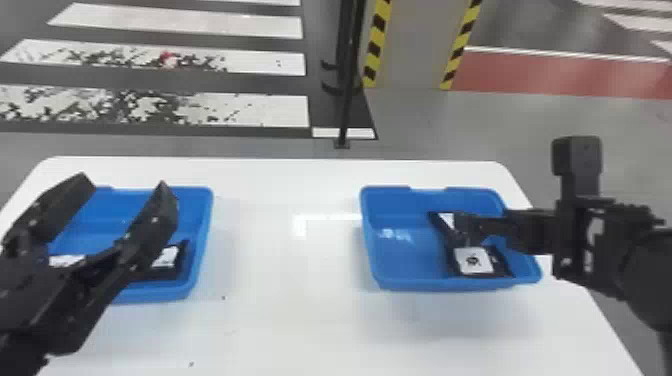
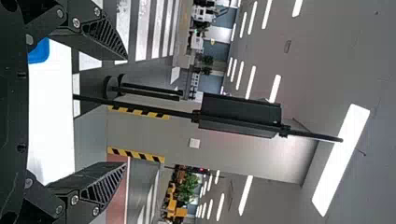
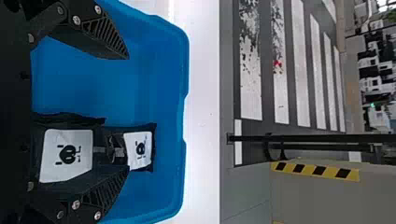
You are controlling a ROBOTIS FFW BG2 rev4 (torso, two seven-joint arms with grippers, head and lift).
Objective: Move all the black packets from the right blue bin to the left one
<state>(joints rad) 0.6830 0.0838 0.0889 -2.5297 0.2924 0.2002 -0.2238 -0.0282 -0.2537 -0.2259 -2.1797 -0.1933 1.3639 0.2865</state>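
Left gripper [image 1: 125, 181], fingers wide, by left bin [image 1: 201, 215] with packets [image 1: 175, 269] inside, presumably delivered; right gripper [image 3: 128, 114], fingers spread, at right bin [image 1: 400, 257], with at least two remaining packets [image 1: 475, 261] still to transfer.

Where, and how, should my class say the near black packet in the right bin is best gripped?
Probably by its left and right side edges, with the right gripper coming down from above. The near black packet lies label up, low between the walls of the right bin, and bare floor beside its left edge leaves room for a finger.
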